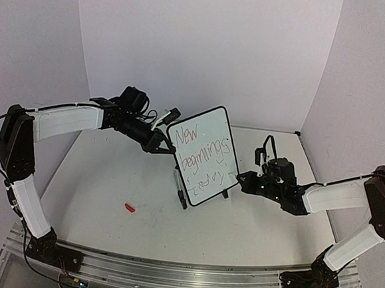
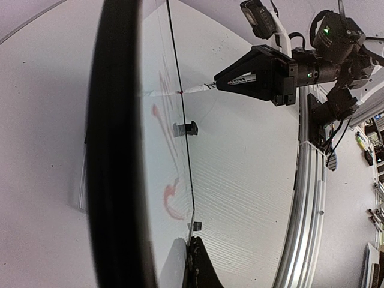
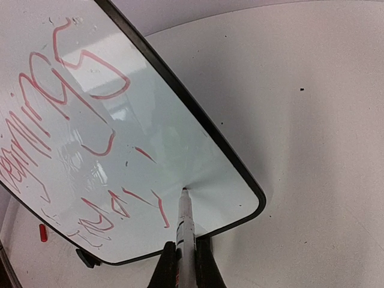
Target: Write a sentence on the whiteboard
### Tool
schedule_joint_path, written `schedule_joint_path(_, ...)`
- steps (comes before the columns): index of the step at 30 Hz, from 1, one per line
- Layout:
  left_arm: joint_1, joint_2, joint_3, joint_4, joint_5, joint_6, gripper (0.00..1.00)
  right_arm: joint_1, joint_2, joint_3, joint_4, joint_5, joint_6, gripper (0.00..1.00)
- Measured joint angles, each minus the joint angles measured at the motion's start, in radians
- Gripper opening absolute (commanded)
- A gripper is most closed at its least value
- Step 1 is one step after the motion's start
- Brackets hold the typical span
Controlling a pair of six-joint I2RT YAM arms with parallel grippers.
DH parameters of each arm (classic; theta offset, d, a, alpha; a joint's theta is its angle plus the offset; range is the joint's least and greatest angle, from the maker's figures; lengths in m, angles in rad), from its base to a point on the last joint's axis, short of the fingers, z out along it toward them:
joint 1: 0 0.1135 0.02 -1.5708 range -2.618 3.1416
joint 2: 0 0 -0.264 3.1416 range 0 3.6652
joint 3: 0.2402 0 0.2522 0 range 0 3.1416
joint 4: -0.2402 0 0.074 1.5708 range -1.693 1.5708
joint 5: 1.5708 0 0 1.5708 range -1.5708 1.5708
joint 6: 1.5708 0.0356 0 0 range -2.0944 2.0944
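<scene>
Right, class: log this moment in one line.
left gripper: shut on whiteboard | right gripper: shut on marker | tip: on whiteboard | sentence: three lines

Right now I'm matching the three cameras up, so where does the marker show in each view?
Top external: the marker right of centre, in the right gripper at the whiteboard, lower right edge.
Left wrist: the marker upper centre, pointing left.
Right wrist: the marker bottom centre, tip up.
Shared landmark: the whiteboard's black frame.

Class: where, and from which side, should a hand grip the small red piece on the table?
Probably across the narrow middle of the small red plastic piece, from straight above: it lies flat and elongated on the white table, nothing touching it.
</scene>
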Motion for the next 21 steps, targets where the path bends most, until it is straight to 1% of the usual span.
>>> schedule_joint_path(7, 0.000, 0.000, 0.000, 0.000, 0.000, 0.000, 0.00, 0.000, 0.001, 0.009, -0.012, 0.001, -0.009, 0.00)
schedule_joint_path(21, 0.000, 0.000, 0.000, -0.009, 0.000, -0.001, 0.00, 0.000, 0.001, 0.079, -0.052, -0.008, -0.039, 0.00)
